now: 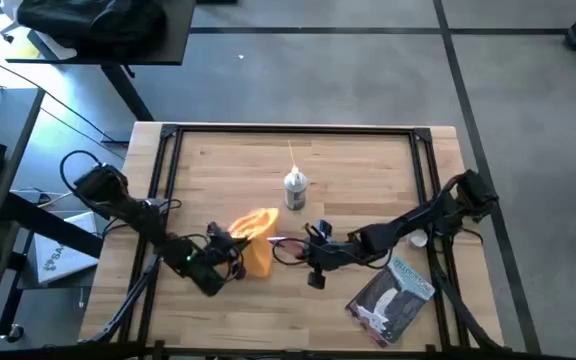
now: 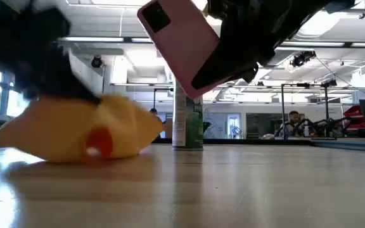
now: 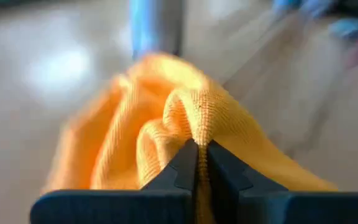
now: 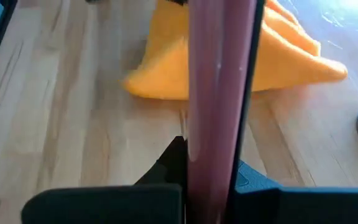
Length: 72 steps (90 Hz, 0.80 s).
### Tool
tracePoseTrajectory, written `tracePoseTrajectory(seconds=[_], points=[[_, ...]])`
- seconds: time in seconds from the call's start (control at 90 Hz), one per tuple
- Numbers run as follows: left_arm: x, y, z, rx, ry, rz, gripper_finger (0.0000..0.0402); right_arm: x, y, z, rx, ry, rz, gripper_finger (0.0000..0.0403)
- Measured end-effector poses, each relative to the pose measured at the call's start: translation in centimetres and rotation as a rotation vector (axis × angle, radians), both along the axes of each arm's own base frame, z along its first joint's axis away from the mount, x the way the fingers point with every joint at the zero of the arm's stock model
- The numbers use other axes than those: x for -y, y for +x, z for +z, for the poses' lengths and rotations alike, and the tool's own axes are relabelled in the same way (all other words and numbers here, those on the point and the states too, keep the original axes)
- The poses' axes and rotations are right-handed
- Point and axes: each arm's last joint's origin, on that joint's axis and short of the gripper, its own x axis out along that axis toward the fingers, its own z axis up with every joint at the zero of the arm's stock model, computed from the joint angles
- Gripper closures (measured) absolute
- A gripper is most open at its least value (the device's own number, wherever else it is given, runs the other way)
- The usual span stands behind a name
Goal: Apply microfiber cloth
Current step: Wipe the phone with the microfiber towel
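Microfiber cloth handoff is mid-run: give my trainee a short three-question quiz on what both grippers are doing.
1. True or false: the left gripper is shut on a fold of the microfiber cloth.
2. What is the right gripper holding? A) the spray bottle B) the pink-backed phone C) the printed packet
3. Fill in: in the low view the phone is held ____ the table, tilted.

Key
1. True: the dark fingers pinch the orange fabric.
2. B: the pink-backed phone. The spray bottle stands free behind the cloth, and the printed packet lies near the table's front right corner.
3. above
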Motion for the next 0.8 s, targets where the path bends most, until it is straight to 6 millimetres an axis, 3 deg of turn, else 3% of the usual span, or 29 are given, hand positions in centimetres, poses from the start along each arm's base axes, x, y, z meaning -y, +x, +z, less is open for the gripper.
tracePoseTrajectory(seconds=[0.156, 0.322, 0.567, 0.711, 0.8], points=[[2.1, 0.2, 4.8, 0.086, 0.12, -0.114, 0.0401, 0.4, 0.2, 0.1, 0.032, -0.006, -0.067, 0.0398], [3.6, 0.8, 7.3, 0.169, 0.188, -0.261, 0.0401, 0.6, 1.2, -0.3, 0.101, 0.025, -0.093, 0.0398], [2.9, 3.6, 6.0, 0.19, 0.275, -0.265, 0.0401, -0.3, 2.8, -1.3, 0.217, 0.126, -0.018, 0.0398], [2.4, 5.0, 4.8, 0.187, 0.319, -0.226, 0.0401, -0.6, 3.0, -0.8, 0.263, 0.183, 0.023, 0.0398], [2.4, 5.5, 5.1, 0.179, 0.377, -0.208, 0.0401, -0.7, 3.1, -0.6, 0.278, 0.212, 0.053, 0.0398]])
